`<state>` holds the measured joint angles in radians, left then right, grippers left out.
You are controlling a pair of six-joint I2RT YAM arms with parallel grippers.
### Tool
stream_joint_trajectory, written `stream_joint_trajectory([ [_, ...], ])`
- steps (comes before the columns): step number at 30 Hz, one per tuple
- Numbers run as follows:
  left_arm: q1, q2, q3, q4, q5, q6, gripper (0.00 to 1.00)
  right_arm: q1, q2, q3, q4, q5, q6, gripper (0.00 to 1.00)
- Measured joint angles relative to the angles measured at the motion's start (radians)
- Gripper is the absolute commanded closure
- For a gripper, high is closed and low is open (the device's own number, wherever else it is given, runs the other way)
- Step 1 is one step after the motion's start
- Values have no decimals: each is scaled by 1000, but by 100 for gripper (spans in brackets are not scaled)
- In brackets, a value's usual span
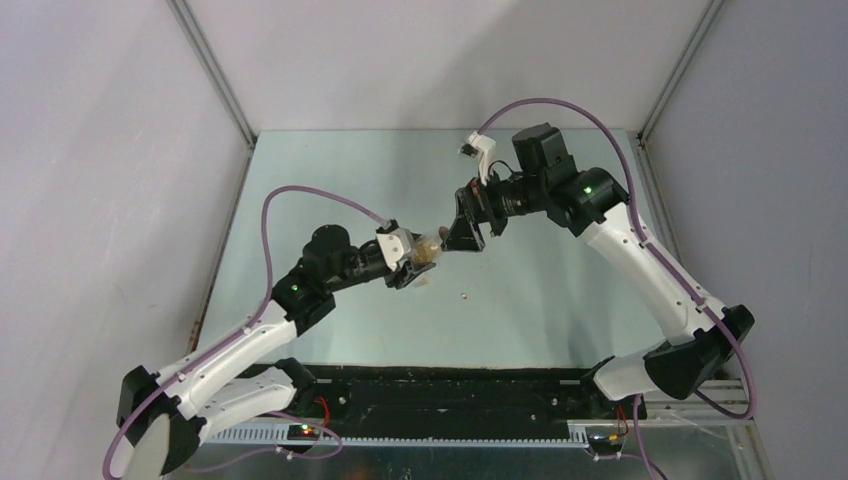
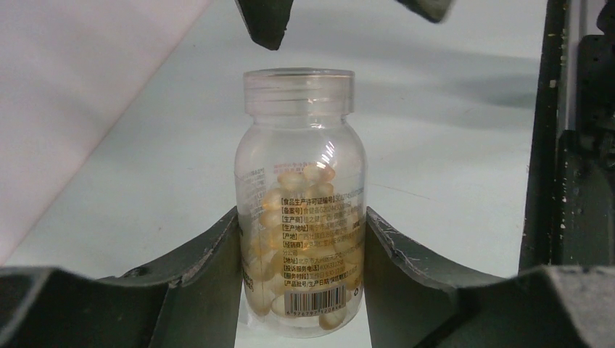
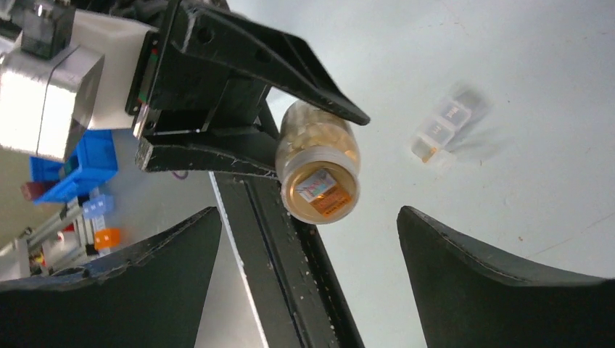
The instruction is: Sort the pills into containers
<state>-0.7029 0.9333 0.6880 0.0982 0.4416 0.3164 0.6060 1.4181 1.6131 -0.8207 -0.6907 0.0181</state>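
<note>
Our left gripper [image 2: 301,225] clamps the clear plastic bottle [image 2: 301,130] of pale yellow pills [image 2: 290,199], neck toward our right gripper [image 3: 308,217] — wide, empty — the white translucent compartment box [image 3: 442,129] lying beside the bottle.

A pale grey-green table [image 1: 540,300] bears a small translucent white pill box [image 3: 444,129] lying on its surface, a tiny pale speck [image 1: 463,295] resting close by.
</note>
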Motion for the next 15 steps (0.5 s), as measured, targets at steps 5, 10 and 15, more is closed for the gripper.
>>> stream_joint_trajectory([
  [5, 0, 5, 13, -23, 32, 7, 100, 43, 7, 17, -61, 7, -78, 9],
  [10, 0, 6, 16, -41, 51, 13, 100, 61, 34, 17, -76, 23, -90, 27],
  [15, 0, 6, 16, -49, 66, 18, 100, 61, 59, 18, -72, 36, -49, 51],
])
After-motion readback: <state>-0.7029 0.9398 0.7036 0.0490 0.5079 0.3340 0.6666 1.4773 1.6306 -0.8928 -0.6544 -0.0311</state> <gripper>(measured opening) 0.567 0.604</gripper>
